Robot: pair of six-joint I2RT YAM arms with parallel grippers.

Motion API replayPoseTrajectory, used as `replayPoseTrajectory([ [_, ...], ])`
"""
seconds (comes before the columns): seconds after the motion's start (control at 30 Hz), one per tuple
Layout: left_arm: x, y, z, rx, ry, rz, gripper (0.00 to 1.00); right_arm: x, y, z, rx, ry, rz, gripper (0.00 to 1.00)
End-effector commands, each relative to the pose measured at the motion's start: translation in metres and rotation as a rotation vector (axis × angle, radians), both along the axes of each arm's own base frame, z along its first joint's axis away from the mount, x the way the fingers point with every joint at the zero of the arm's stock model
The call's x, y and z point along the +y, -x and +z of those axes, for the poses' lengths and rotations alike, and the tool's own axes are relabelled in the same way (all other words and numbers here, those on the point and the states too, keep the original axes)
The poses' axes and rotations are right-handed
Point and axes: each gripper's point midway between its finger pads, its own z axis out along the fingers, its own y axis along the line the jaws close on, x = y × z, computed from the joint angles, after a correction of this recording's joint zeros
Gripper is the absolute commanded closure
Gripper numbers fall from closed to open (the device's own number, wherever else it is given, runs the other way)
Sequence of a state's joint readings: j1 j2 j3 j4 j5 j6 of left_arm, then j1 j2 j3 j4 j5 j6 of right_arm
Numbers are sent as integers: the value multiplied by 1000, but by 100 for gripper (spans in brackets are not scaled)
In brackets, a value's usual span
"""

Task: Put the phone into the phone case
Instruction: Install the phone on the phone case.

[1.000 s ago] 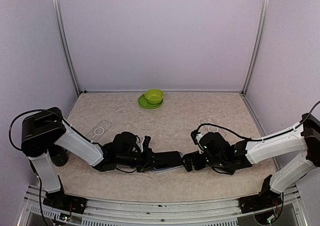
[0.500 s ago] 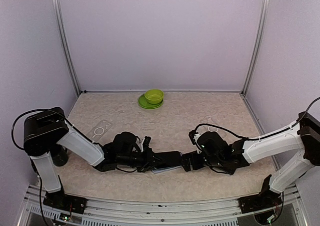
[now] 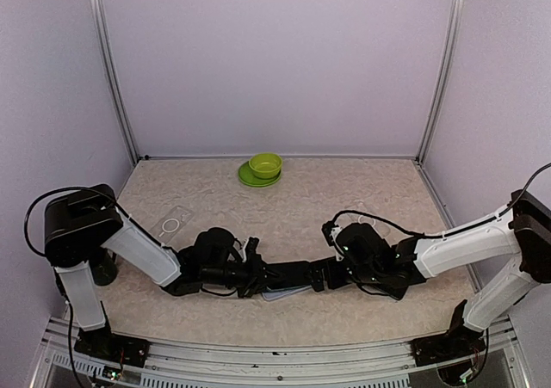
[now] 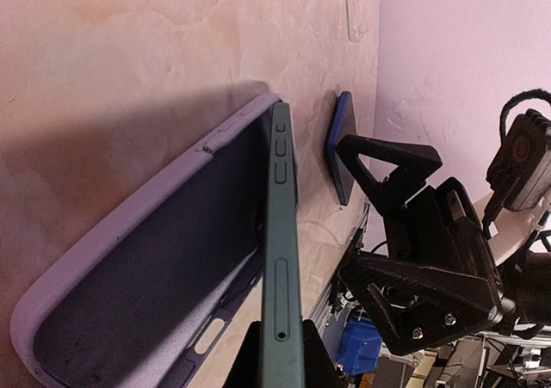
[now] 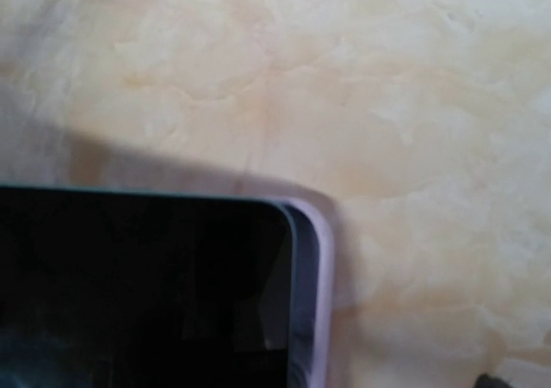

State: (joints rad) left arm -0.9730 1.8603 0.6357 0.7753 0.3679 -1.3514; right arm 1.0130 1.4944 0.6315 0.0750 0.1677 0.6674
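Note:
The dark phone [image 3: 293, 273] is clamped at its near end by my left gripper [image 3: 258, 276], which is shut on it. Seen edge-on in the left wrist view, the phone [image 4: 282, 233] has a teal side with buttons and tilts up over the lavender phone case [image 4: 129, 259], its far end meeting the case's far rim. In the right wrist view the phone's corner [image 5: 138, 285] sits inside the case's rim [image 5: 322, 293]. My right gripper [image 3: 318, 276] is at the phone's far end, its black fingers [image 4: 387, 160] spread open around nothing.
A green bowl [image 3: 265, 164] on a green plate [image 3: 251, 178] stands at the back of the table. A clear case with a ring [image 3: 172, 224] lies to the left, and another clear one [image 3: 368, 223] lies behind the right arm.
The right arm has slid left, bringing its open gripper up to the phone's far end. The left gripper and the phone have barely moved.

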Motion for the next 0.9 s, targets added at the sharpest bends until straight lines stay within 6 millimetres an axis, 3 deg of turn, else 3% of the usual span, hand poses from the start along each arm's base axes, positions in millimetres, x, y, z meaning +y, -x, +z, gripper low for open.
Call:
replayPoseTrajectory([
  [0.0, 6, 8, -15, 76, -8, 5, 100, 6, -6, 8, 9, -38, -26, 0],
  [0.5, -2, 17, -13, 182, 51, 41, 100, 4, -6, 5, 47, -55, -76, 1],
  [0.87, 0, 26, -30, 238, 64, 74, 100, 9, -4, -3, 70, -67, -68, 1],
])
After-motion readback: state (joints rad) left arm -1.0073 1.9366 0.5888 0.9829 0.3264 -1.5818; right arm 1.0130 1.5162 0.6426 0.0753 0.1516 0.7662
